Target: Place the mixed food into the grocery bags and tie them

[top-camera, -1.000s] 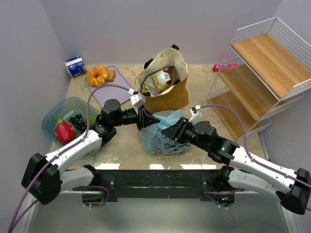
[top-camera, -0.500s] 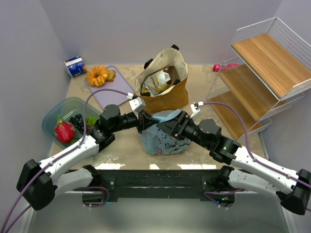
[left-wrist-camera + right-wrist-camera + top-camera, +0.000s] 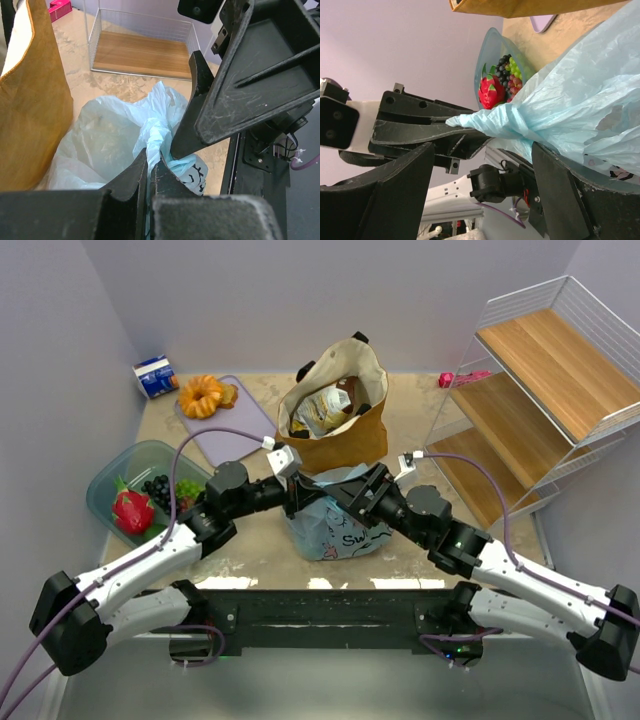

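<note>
Nearest us, the light-blue plastic bag (image 3: 335, 530) sits at table centre, its top gathered into a twisted neck (image 3: 490, 120) whose long axis runs level, pointing from the bag toward 9 o'clock. The left gripper (image 3: 293, 490) is clenched on that neck's end. The right gripper (image 3: 355, 490) is released, its jaws spread wide on either side of the neck without touching it. Just behind, at 12 o'clock, the mustard tote (image 3: 345, 445) stands upright, mouth up, snack packets (image 3: 325, 410) inside.

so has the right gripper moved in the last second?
Yes: the right gripper rose a little, closer to the tan tote, jaws opening over the blue bag.
</note>
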